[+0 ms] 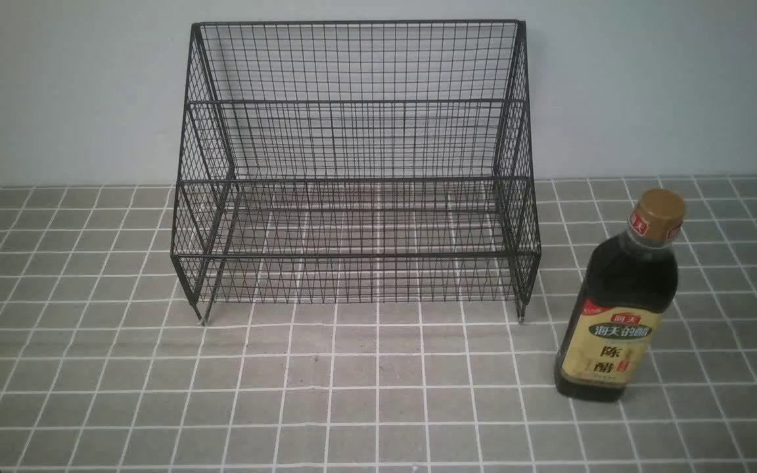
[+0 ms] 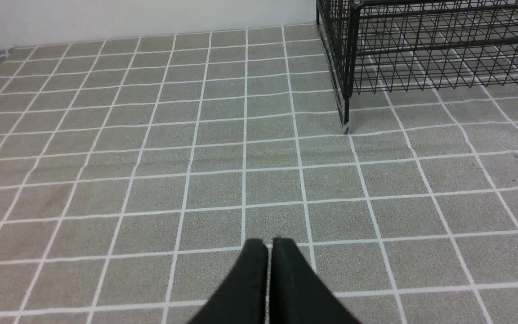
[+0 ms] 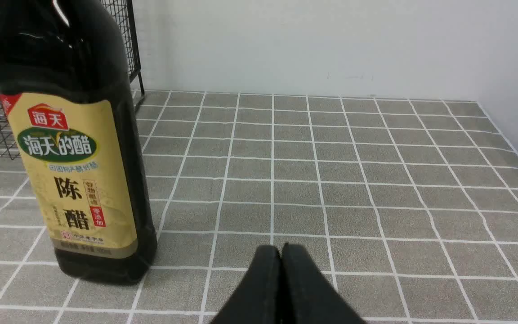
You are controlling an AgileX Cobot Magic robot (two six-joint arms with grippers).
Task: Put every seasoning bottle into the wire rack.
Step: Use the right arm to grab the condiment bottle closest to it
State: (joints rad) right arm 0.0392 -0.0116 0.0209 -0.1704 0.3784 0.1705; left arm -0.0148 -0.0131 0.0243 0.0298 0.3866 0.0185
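A: The seasoning bottle [image 1: 621, 295] stood upright toward the right edge of the desk [image 1: 89, 394], outside the wire rack [image 1: 355, 171] at the far edge.

B: The right pincer [image 3: 281, 252] sat near it, tips pressed together. The left pincer [image 2: 270, 247] had its tips together too.

A: I'd say the right one needed to spread wide first, then take the body around the label, squarely, so the tall bottle wouldn't tip.
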